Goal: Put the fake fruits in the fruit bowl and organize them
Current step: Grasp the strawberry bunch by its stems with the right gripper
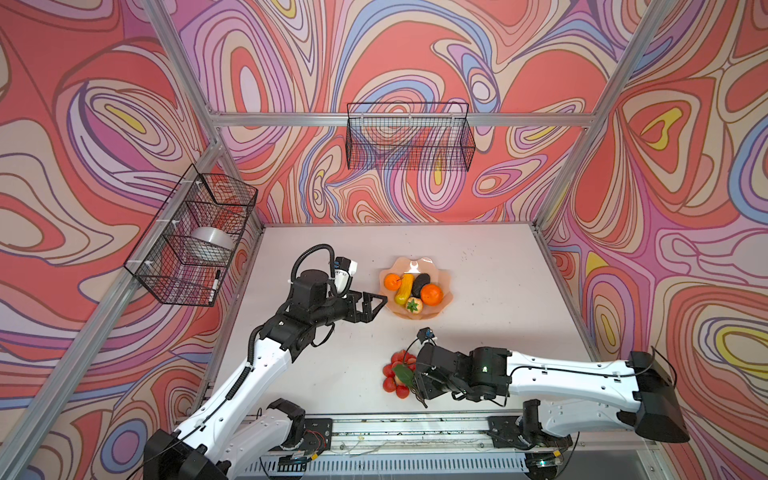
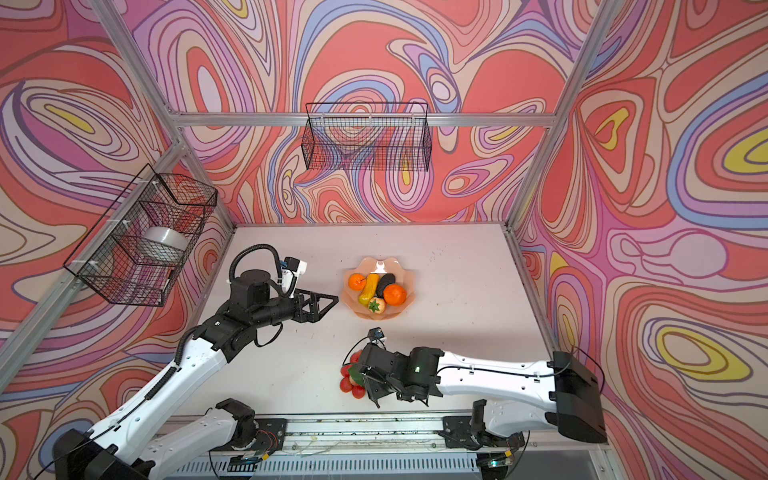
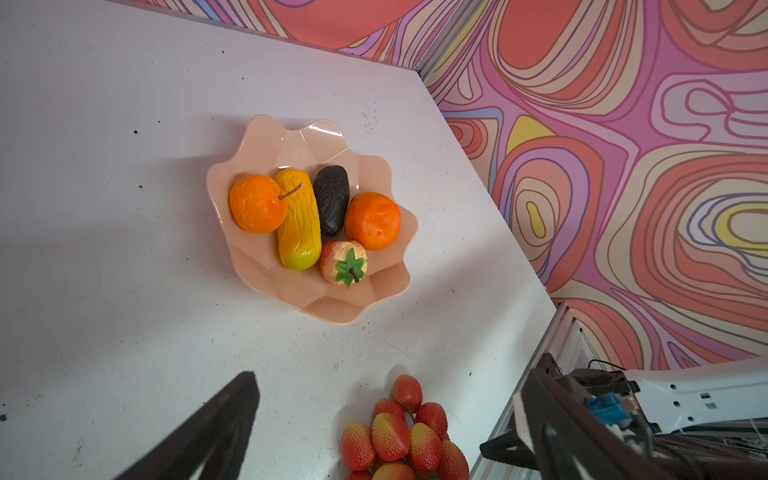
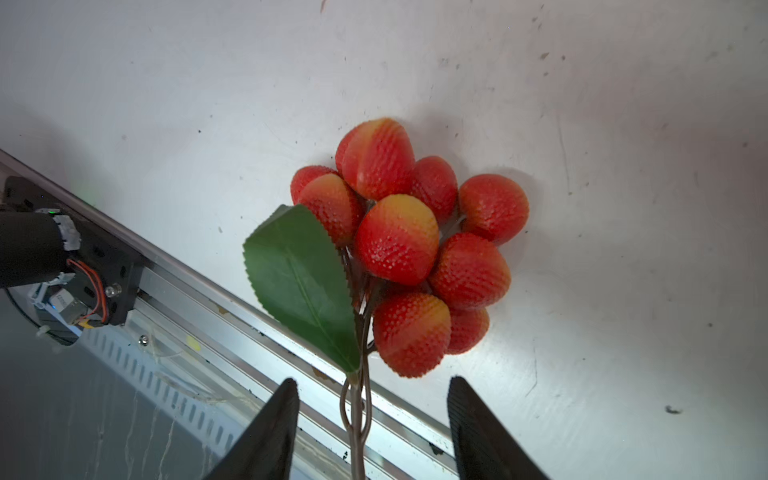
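The right tool stands spread, its jaws either side of the thin stem and not touching it. The stem is likely chosen as the one handle that lifts the whole cluster of red berries, which lies near the bench's front edge. Mid-bench, the fruit bowl holds five other fruits, with bare room toward its back rim. The left tool hovers spread wide just beside the bowl, perhaps to steady it.

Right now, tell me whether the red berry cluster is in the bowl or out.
Out. The berry cluster lies on the table, apart from the fruit bowl, with bare tabletop between them in both top views.
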